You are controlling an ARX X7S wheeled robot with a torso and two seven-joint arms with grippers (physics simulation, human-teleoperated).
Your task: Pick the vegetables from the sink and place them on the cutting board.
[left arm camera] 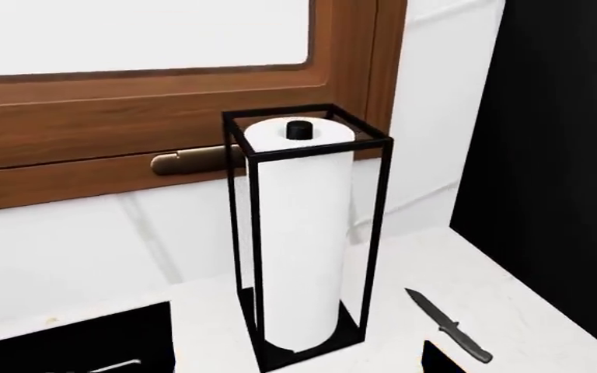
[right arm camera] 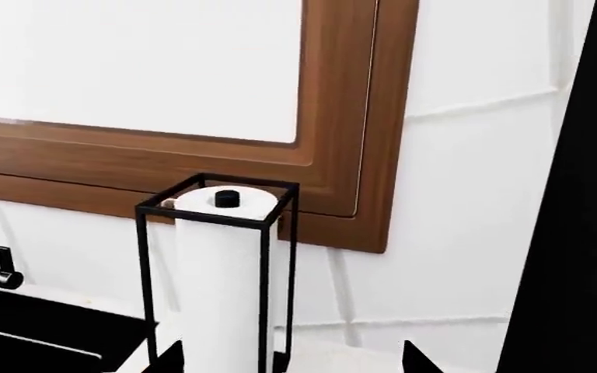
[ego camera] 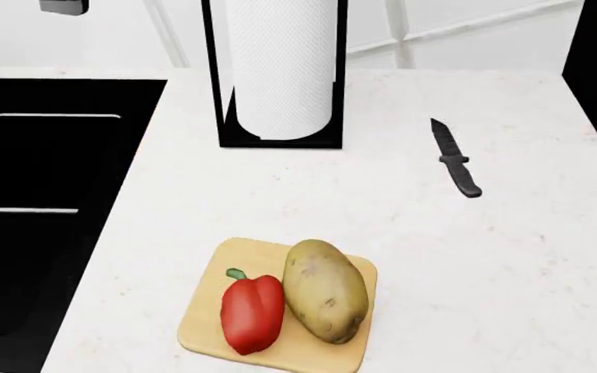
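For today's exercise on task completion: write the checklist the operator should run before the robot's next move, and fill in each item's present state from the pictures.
1. Red bell pepper on the cutting board: ok.
2. Potato on the board, beside the pepper: ok.
3. Sink free of vegetables: cannot tell, only part of it shows.
4. Knife lying apart from the board: ok.
5. Paper towel holder upright: ok.
6. Both grippers open and empty: cannot tell, neither gripper's fingertips clearly show.

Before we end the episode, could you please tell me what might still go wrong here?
The oval speckled brown potato fills the small tan wooden cutting board beside the glossy red bell pepper and reaches its far edge, so a nudge might roll it off. The black knife lies loose on the white counter nearby.
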